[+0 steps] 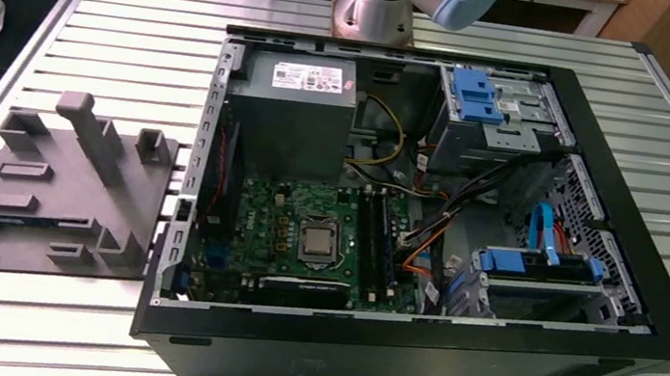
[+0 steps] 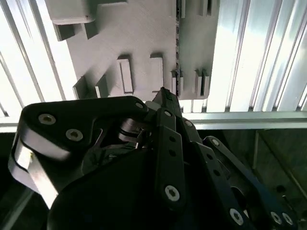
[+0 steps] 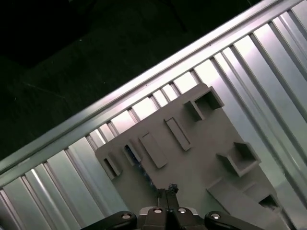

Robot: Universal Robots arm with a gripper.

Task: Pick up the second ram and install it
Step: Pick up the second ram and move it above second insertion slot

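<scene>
The second ram (image 2: 178, 52) stands on its thin edge in a narrow slot of the grey moulded tray (image 1: 64, 181), showing in both wrist views as a slim dark line with a blue-green tint. Small raised ridges (image 2: 199, 82) on the tray flank it closely near one end.

The gripper (image 3: 168, 188) hangs above the tray, apart from it. Its jaws are brought together tip to tip, with nothing that I can make out between them. In the second wrist view the stick's long axis runs straight away from the jaw tips, its near end just beyond and slightly to one side of them. By my reading, the jaws sit off the stick's end, not over its middle.

The tray lies on the slatted metal surface (image 1: 137, 16). The open computer case (image 1: 417, 354) is just beside the tray, on the exterior view's right. Over the tray the room looks free, apart from its taller upright blocks (image 1: 90, 131) at the far side.
</scene>
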